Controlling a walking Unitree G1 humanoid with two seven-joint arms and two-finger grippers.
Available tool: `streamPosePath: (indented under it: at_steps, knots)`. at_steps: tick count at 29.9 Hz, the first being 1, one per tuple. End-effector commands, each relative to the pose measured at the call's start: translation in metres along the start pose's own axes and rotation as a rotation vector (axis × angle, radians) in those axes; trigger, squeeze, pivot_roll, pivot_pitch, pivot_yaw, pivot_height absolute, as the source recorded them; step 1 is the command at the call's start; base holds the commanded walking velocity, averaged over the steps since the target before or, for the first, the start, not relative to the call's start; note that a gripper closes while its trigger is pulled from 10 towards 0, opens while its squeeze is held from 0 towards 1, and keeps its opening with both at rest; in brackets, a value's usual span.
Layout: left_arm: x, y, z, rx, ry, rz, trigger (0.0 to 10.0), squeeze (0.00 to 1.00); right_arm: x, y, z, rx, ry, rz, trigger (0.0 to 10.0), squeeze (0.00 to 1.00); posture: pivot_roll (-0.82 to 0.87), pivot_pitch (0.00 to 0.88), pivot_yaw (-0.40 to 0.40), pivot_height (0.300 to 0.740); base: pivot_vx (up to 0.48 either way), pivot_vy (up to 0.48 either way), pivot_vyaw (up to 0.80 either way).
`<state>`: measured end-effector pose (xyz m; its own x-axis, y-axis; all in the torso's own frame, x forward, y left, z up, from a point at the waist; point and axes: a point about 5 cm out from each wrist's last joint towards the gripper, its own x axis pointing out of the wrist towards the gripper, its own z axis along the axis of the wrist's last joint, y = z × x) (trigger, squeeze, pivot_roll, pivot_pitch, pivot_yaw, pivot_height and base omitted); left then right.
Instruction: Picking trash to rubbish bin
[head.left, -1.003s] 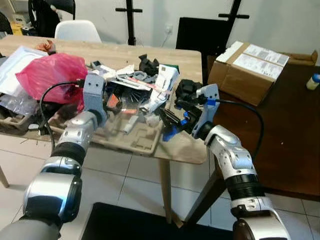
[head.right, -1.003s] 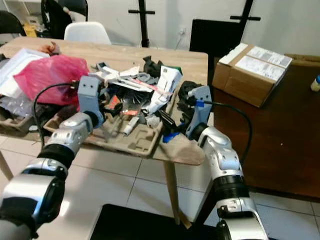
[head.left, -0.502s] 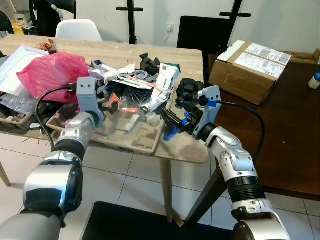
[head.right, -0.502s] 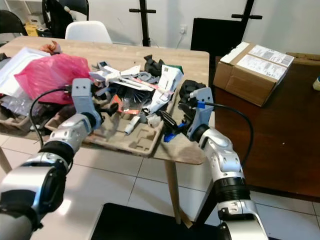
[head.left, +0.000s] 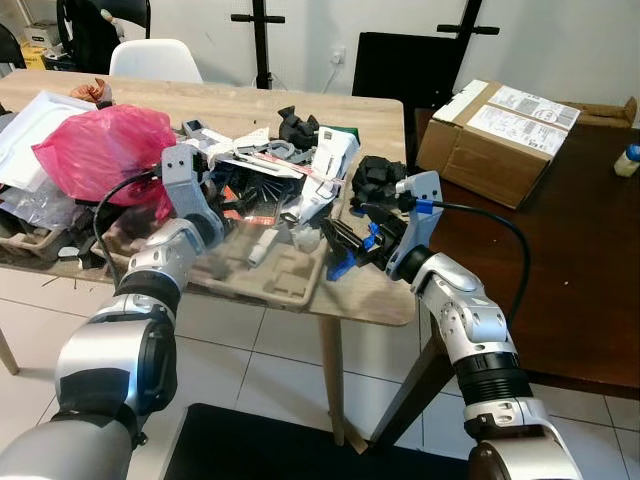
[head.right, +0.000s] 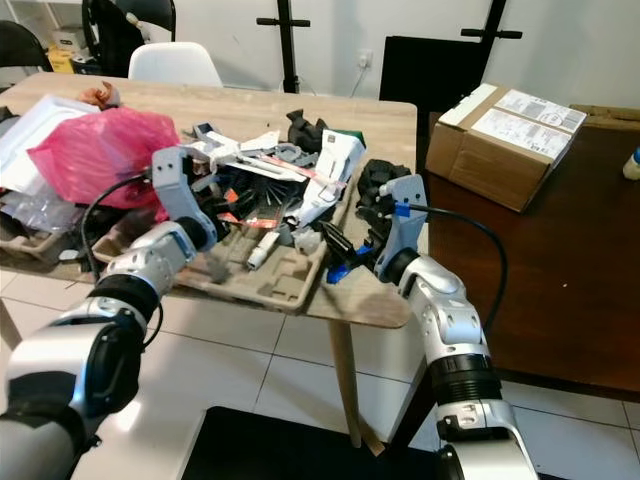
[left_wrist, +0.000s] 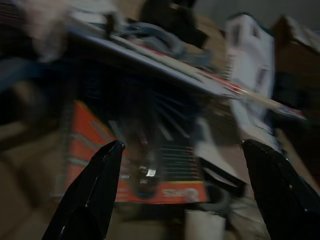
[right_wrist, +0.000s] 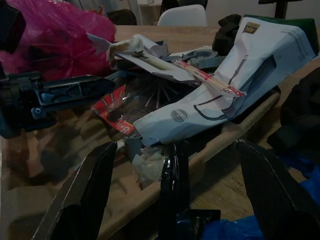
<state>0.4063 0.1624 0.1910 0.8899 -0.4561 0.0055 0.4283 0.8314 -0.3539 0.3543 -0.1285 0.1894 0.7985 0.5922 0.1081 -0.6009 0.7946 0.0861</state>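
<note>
A heap of trash lies on the wooden table (head.left: 385, 125): a white paper bag (head.left: 325, 170), an orange packet (left_wrist: 100, 155), black scraps and a blue wrapper (head.left: 340, 265). My left gripper (left_wrist: 182, 145) is open, low over the cardboard pulp tray (head.left: 270, 275), and faces the orange packet from close by. My right gripper (right_wrist: 177, 146) is open at the table's right front corner. It faces the white paper bag (right_wrist: 235, 80), with the blue wrapper (right_wrist: 225, 230) and a black strip just under and between its fingers.
A pink plastic bag (head.left: 100, 150) bulges at the heap's left. A cardboard box (head.left: 500, 130) sits on a dark brown table (head.left: 580, 280) to the right. A white chair (head.left: 155, 60) stands behind the table. A black mat (head.left: 260, 450) lies on the tiled floor.
My left wrist has shifted a little to the right, closer to the heap. The right arm has stayed where it was.
</note>
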Motion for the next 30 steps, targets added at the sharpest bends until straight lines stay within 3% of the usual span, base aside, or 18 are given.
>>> streamPosePath:
  at_steps: [1,4,8,10,13,17,30]
  knots:
    - [0.001,-0.001,-0.005,0.0,0.035,-0.008,10.0,0.0,0.0,0.004,-0.002,-0.007,0.017,0.034,10.0,0.0,-0.08,0.127,0.031,0.74,0.0,0.0,0.0]
    - [-0.001,0.004,-0.006,0.046,0.048,0.041,10.0,0.0,-0.001,0.008,-0.004,-0.01,0.029,0.069,10.0,0.0,-0.08,0.127,0.031,0.74,0.0,0.0,0.0]
    - [-0.012,0.029,0.014,0.241,-0.029,0.364,10.0,0.0,-0.002,0.011,-0.006,-0.012,0.036,0.087,10.0,0.0,-0.09,0.129,0.035,0.74,0.0,0.0,0.0]
    - [-0.016,0.034,0.019,0.262,-0.061,0.412,10.0,0.0,-0.003,0.011,-0.007,-0.008,0.037,0.081,10.0,0.0,-0.09,0.13,0.034,0.74,0.0,0.0,0.0]
    - [-0.016,0.033,0.018,0.254,-0.053,0.394,10.0,0.0,-0.003,0.012,-0.009,-0.006,0.042,0.081,10.0,0.0,-0.09,0.129,0.034,0.74,0.0,0.0,0.0]
    - [-0.011,0.026,0.002,0.175,0.014,0.287,10.0,0.0,-0.004,0.014,-0.011,-0.016,0.056,0.094,10.0,0.0,-0.1,0.131,0.033,0.74,0.0,0.0,0.0]
    - [-0.008,0.022,-0.012,0.162,0.089,0.319,10.0,0.0,-0.006,0.016,-0.01,-0.05,0.063,0.093,10.0,0.0,-0.12,0.132,0.041,0.74,0.0,0.0,0.0]
